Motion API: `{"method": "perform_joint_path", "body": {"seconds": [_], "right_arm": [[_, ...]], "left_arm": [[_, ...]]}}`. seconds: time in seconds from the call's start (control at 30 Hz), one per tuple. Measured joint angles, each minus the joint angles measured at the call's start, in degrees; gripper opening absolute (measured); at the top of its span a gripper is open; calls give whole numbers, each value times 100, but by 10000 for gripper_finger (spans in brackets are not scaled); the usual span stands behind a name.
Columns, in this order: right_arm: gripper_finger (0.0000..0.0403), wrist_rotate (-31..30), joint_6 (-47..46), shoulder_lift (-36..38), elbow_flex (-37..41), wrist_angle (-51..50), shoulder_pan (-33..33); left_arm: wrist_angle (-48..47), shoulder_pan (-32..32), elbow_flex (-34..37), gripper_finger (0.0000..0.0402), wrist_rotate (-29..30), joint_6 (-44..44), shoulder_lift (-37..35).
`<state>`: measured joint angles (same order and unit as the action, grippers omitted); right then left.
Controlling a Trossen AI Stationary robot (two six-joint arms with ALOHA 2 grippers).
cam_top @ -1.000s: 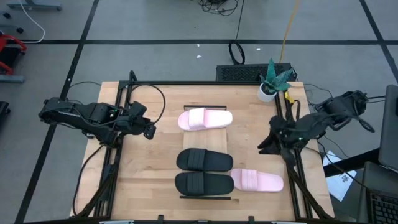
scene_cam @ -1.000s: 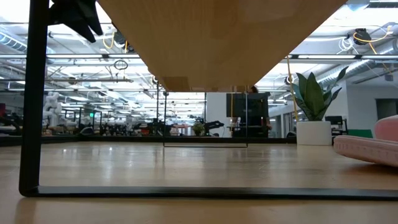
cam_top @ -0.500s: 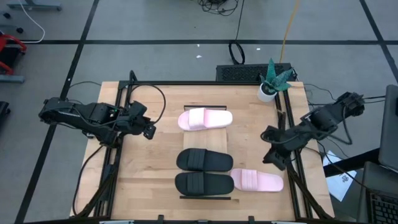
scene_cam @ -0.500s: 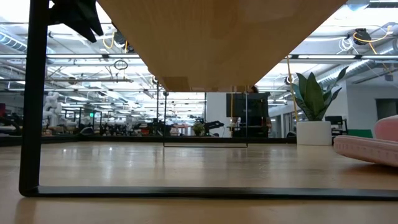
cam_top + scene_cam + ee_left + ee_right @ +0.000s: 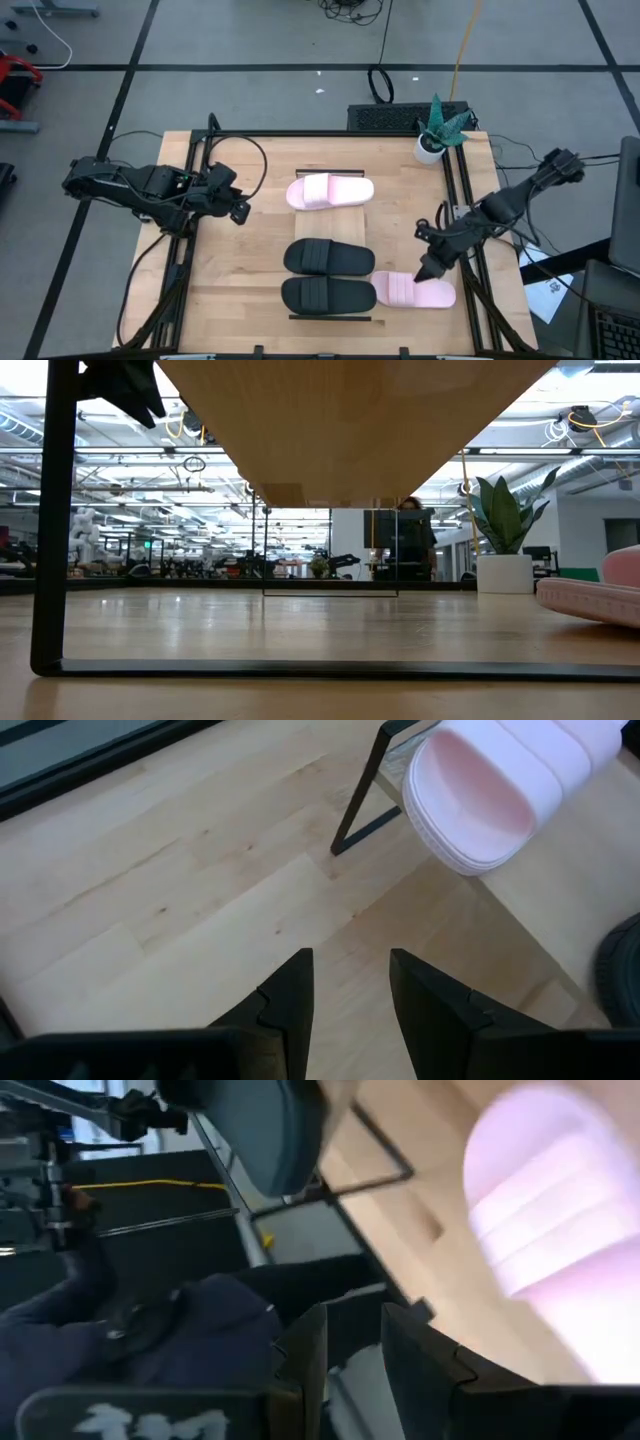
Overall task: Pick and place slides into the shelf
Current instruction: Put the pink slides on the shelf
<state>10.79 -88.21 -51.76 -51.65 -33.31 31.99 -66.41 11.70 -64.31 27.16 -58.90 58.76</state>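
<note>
Pale wood fills the middle of the high view: the tabletop [image 5: 255, 250], and on it the narrow slatted shelf [image 5: 330, 205] running down the middle. The right claw [image 5: 428, 271] hangs just over the far edge of the near pink slide [image 5: 414, 290], which lies at the shelf's near right side, off the slats. From above its fingers look close together, with nothing between them. Just past that slide, away from the claw, two black slides sit side by side on the shelf, the near black slide [image 5: 328, 294] touching the pink one and the far black slide [image 5: 328, 257] next to it. The far pink slide [image 5: 330, 191] rests further along the shelf, well apart from the right claw. The left claw [image 5: 240, 211] waits at the table's left edge, the far pink slide lying off its tip. A potted plant [image 5: 437, 130] stands at the far right corner.

In the low view, the pink slide [image 5: 592, 596] shows at the right edge, the plant [image 5: 503, 532] behind it.

In the left wrist view, the left claw [image 5: 350, 988] has its fingers [image 5: 292, 1000] parted and empty, the pink slide [image 5: 500, 795] ahead.

In the right wrist view, the right claw [image 5: 354, 1342] has a narrow gap, gripping nothing, the pink slide [image 5: 560, 1230] blurred just beyond.
</note>
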Motion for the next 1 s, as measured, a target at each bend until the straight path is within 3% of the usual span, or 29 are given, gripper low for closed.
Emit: {"method": "perform_joint_path", "body": {"seconds": [0.2, 0.33, 0.67, 1.0], "right_arm": [[86, -168, -1099, 406, 1070, 1244, 503], [86, -361, -1645, 478, 1492, 1548, 821], [86, -1400, -2380, 427, 1949, 1832, 1325], [86, -1409, -2663, 51, 2053, 1830, 1464]], "left_arm": [[-2, 2, 0, 129, 0, 40, 0], [-2, 2, 0, 129, 0, 34, 0], [-2, 2, 0, 129, 0, 20, 0], [0, 2, 0, 129, -2, -8, 0]]}}
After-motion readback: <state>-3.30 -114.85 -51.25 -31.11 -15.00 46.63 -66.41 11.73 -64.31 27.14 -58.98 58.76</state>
